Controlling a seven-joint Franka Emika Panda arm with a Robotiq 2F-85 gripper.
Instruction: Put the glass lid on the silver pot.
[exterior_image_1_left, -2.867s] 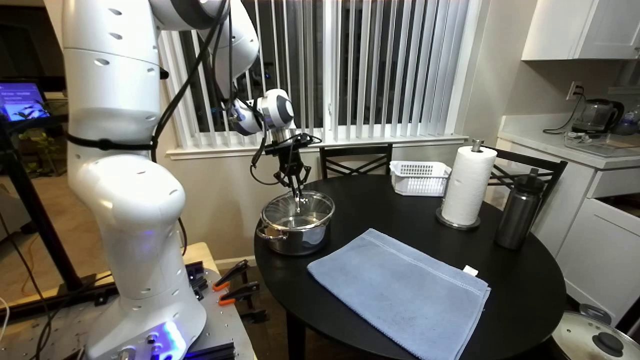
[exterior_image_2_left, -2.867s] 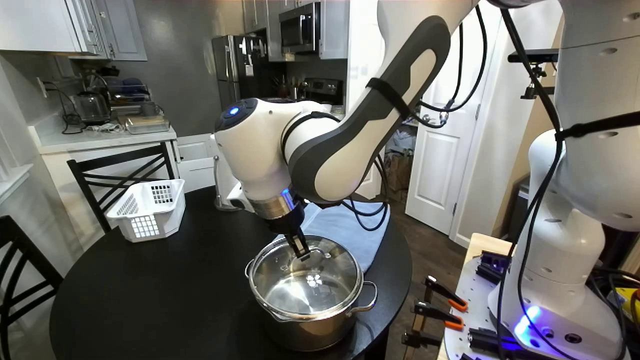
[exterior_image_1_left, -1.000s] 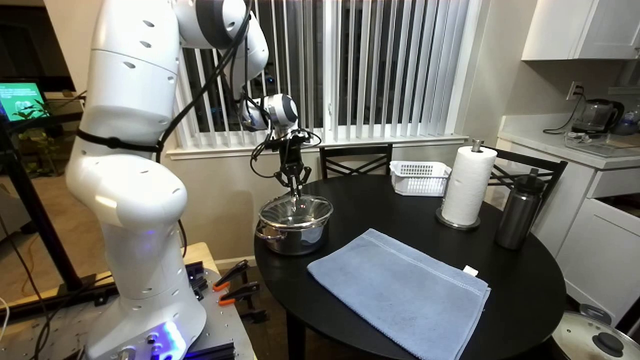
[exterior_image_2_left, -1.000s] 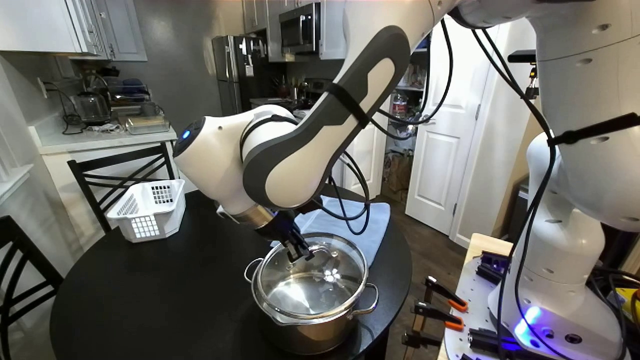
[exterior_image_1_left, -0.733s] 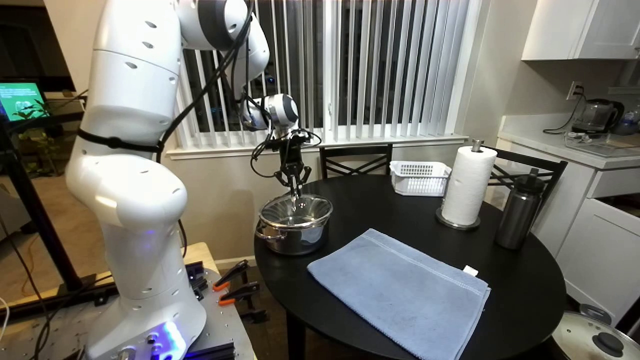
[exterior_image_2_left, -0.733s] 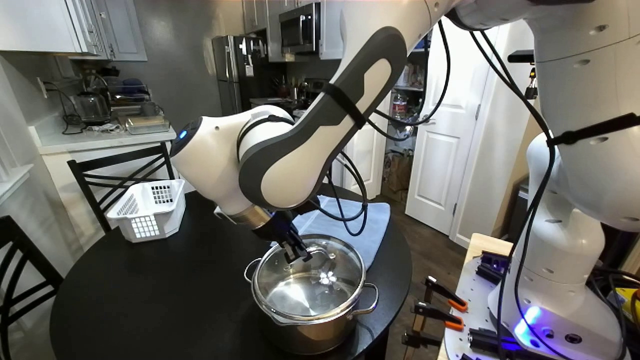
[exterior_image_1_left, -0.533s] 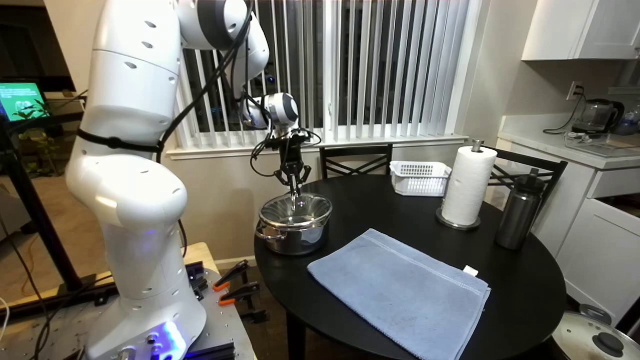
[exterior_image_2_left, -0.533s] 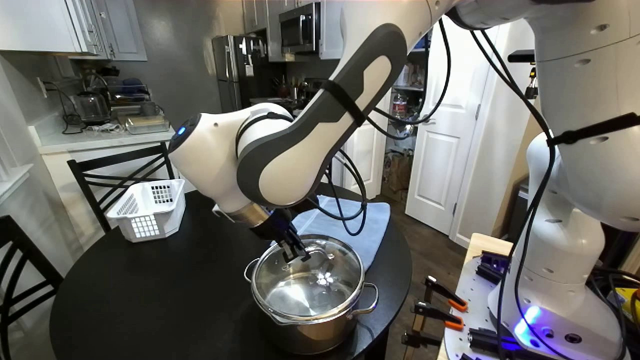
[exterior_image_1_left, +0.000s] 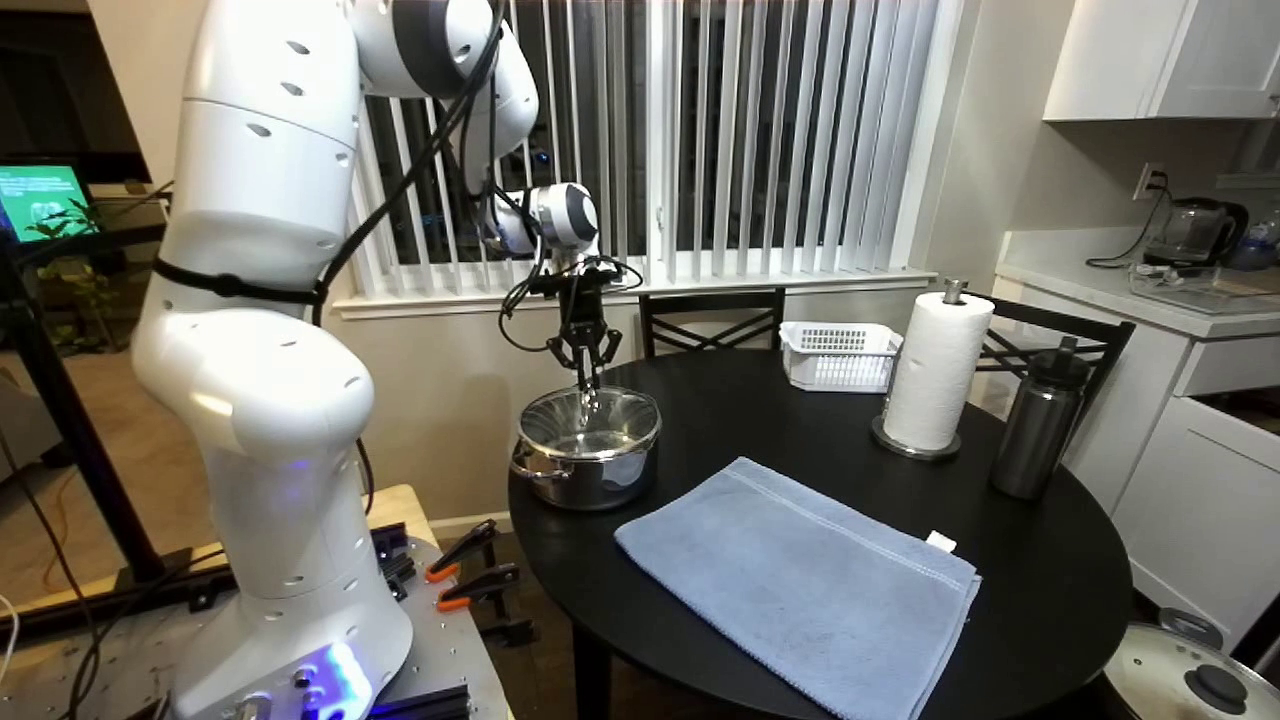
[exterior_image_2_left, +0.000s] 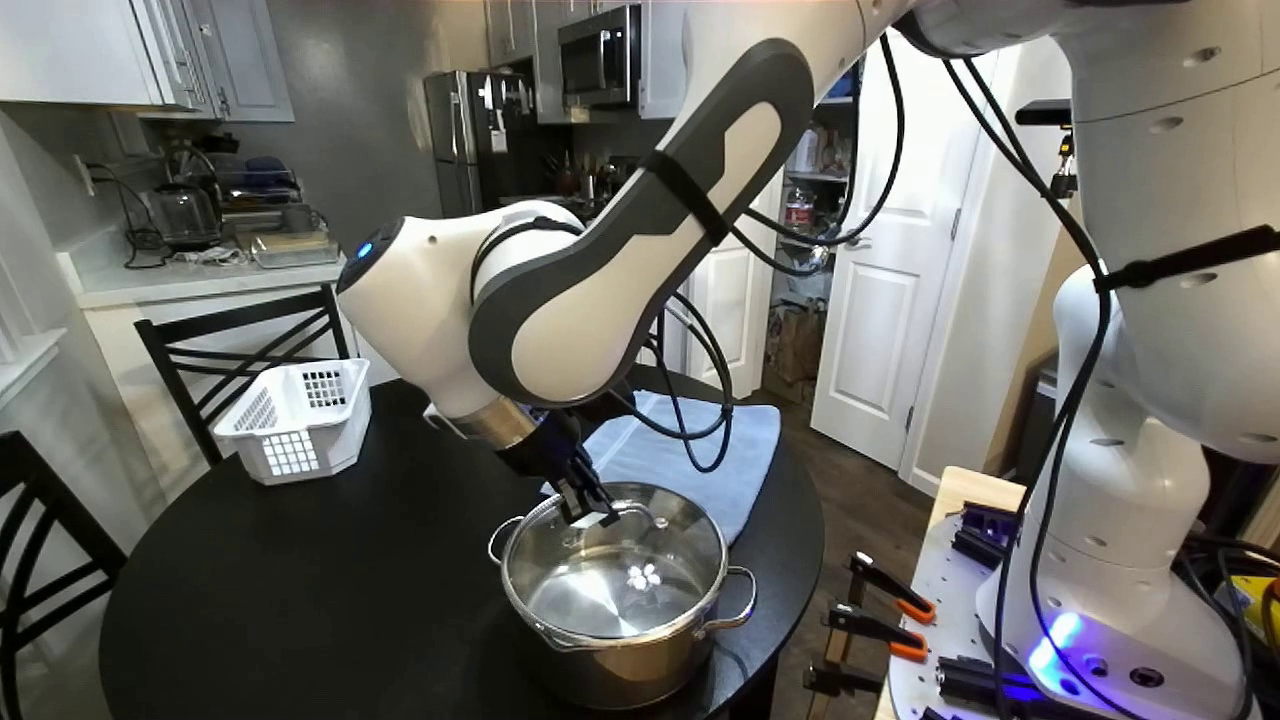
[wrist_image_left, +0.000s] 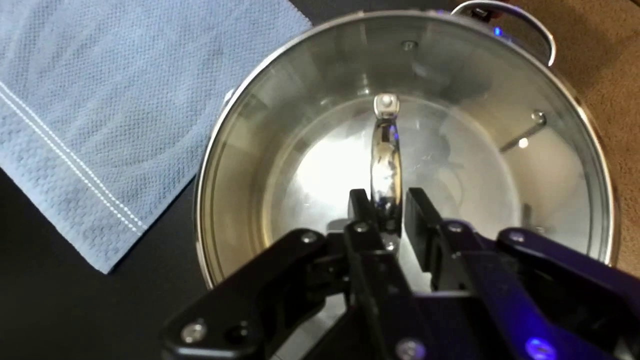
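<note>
The glass lid (exterior_image_1_left: 610, 432), clear with a metal rim and a shiny arched metal handle, lies on the silver pot (exterior_image_1_left: 600, 487). In an exterior view the lid (exterior_image_2_left: 650, 555) sits level within the rim of the pot (exterior_image_2_left: 620, 672). In the wrist view the lid (wrist_image_left: 320, 125) covers the pot, whose side handle (wrist_image_left: 525, 16) shows at the top right. My gripper (wrist_image_left: 386, 200) is partly open, its fingers on either side of the lid's handle. A gap shows between the handle and the right finger; contact on the left finger is unclear. The gripper shows in both exterior views (exterior_image_1_left: 588, 380) (exterior_image_2_left: 588, 512).
A blue-grey cloth (exterior_image_1_left: 800, 580) lies beside the pot on the black round table (exterior_image_1_left: 1040, 560). A white basket (exterior_image_1_left: 840, 358), a paper towel roll (exterior_image_1_left: 938, 375) and a dark metal bottle (exterior_image_1_left: 1040, 425) stand farther off. A second lid with a black knob (exterior_image_1_left: 1218, 688) is below the table edge.
The arm has shifted and tilted since the oldest frames. In the last half second the lid has dropped slightly from just above the pot rim onto it. The pot has stayed in place.
</note>
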